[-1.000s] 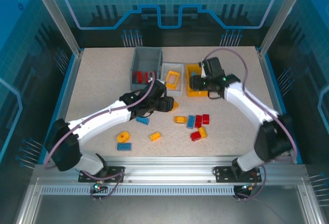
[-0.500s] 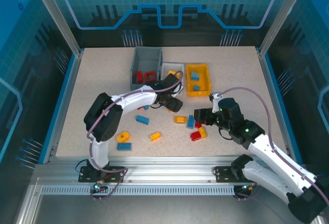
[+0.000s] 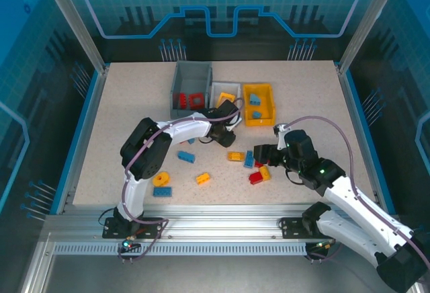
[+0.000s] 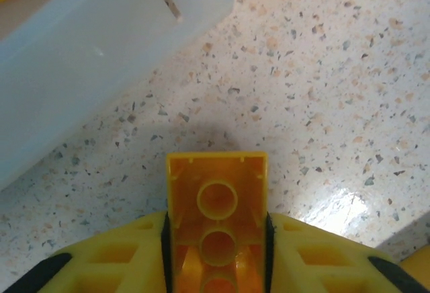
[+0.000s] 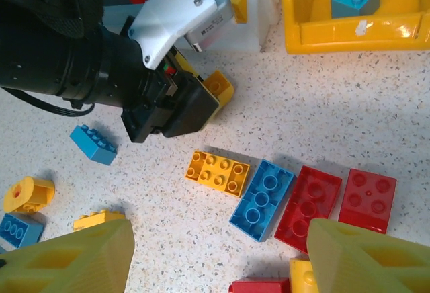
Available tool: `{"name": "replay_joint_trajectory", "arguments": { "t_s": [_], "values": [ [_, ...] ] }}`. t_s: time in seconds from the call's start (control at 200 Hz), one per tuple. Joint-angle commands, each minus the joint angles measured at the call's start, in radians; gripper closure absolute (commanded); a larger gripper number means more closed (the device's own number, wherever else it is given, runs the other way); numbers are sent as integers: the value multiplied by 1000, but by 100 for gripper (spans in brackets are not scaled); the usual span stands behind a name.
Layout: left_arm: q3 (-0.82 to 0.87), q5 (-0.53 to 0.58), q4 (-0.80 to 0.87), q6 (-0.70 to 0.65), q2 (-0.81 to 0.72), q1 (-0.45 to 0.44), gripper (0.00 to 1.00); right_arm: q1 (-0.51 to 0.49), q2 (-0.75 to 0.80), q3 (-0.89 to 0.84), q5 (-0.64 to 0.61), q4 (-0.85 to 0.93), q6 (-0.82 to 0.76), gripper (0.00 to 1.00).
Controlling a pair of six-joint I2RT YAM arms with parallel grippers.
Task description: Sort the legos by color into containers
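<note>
Top external view, starting at the left: a yellow ring brick [image 3: 161,179] and a small blue brick [image 3: 162,191] lie loose on the table [image 3: 121,118], well apart from the bins. Further along stands the grey bin [image 3: 183,78] with red pieces in it; just beside it is the white bin [image 3: 218,90], and then the yellow bin [image 3: 272,108] with blue pieces.

On the left wrist view my left gripper [image 4: 216,222] is pinching a yellow brick [image 4: 216,172] across its long flat sides, hollow underside towards the camera; it hangs low over the table, just short of the white bin's corner. I judge the brick light, rigid and hollow, not fragile; its walls look smooth and glossy, so it could swivel in the pads. Much of its length sticks out ahead of the fingers; a knock on the rim might pivot it, so I would clear the rim well.

Further right, on the right wrist view, a long blue brick [image 5: 262,199] lies close beside a red brick [image 5: 309,205], with a second red brick [image 5: 366,199] just beside that. My right gripper [image 5: 218,256] hovers above them with its fingers spread wide, holding nothing. With so little room between the long sides, I would take the long blue brick by its short ends.
</note>
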State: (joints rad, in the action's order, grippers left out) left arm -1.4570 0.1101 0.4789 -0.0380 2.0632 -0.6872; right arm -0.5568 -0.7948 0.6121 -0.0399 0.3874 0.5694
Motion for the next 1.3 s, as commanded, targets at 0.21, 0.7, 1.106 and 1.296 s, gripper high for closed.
{"name": "replay_joint_trajectory", "arguments": {
  "t_s": [0.21,0.7,1.106,1.296],
  "values": [
    [-8,83,6,101,-164,-2,71,-17,-48,61,46,-90,-21,32],
    [-631,161,218,182,164,134,70,38,-380,356,52,-237,-18,35],
    [-772,114,262,243,323,167,54,46,-398,329,52,-243,2,35],
    [-714,100,242,256,231,165,45,52,-378,316,40,-206,-5,33]
  ]
}}
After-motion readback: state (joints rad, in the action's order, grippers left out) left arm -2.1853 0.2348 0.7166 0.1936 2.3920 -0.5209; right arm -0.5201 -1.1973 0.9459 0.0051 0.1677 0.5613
